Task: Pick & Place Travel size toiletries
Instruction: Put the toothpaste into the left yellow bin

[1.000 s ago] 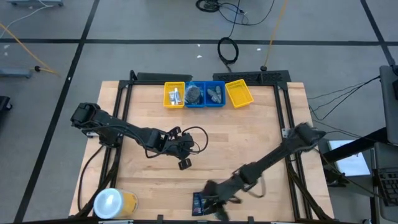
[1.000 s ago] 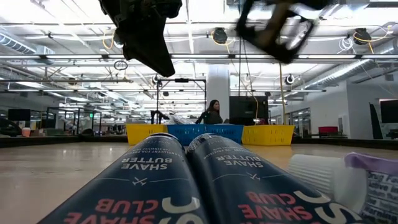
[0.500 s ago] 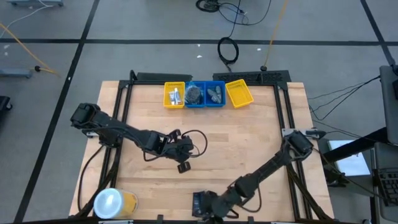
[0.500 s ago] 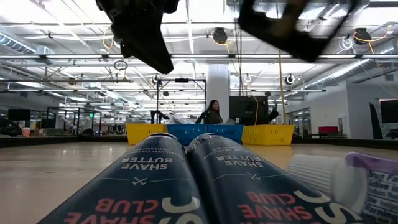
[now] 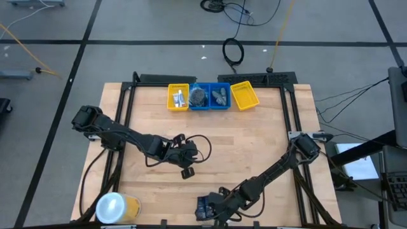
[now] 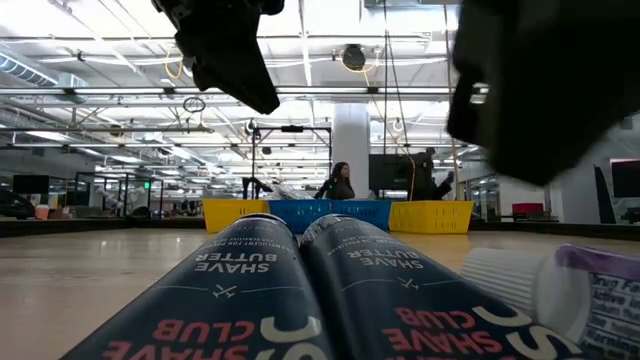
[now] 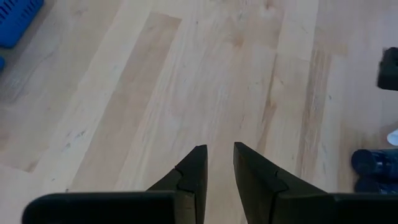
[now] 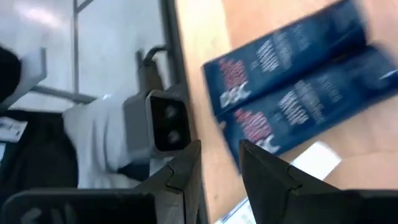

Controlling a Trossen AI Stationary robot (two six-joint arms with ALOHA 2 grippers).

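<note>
Two navy packets (image 5: 204, 207) printed "SHAVE BUTTER CLUB" lie flat side by side at the table's near edge, filling the low view (image 6: 300, 290) and showing in the right wrist view (image 8: 298, 81). A white-capped tube (image 6: 520, 285) lies beside them. My right gripper (image 5: 216, 203) (image 6: 540, 90) (image 8: 219, 152) hovers just above the packets with a narrow gap between its fingers, touching nothing. My left gripper (image 5: 187, 172) (image 7: 219, 155) waits over bare wood mid-table, its fingers also narrowly apart.
At the far edge stands a row of trays: yellow (image 5: 178, 97), two blue (image 5: 210, 97) and another yellow (image 5: 244, 95), some holding small items. A yellow round container with a white top (image 5: 114, 208) sits at the near left corner. The low camera (image 8: 161, 121) stands beside the packets.
My right gripper has come down and toward the table's near edge, closing on the navy packets; in the low view it has grown from a small shape overhead to a large dark mass on the right. The packets and tube have stayed still.
</note>
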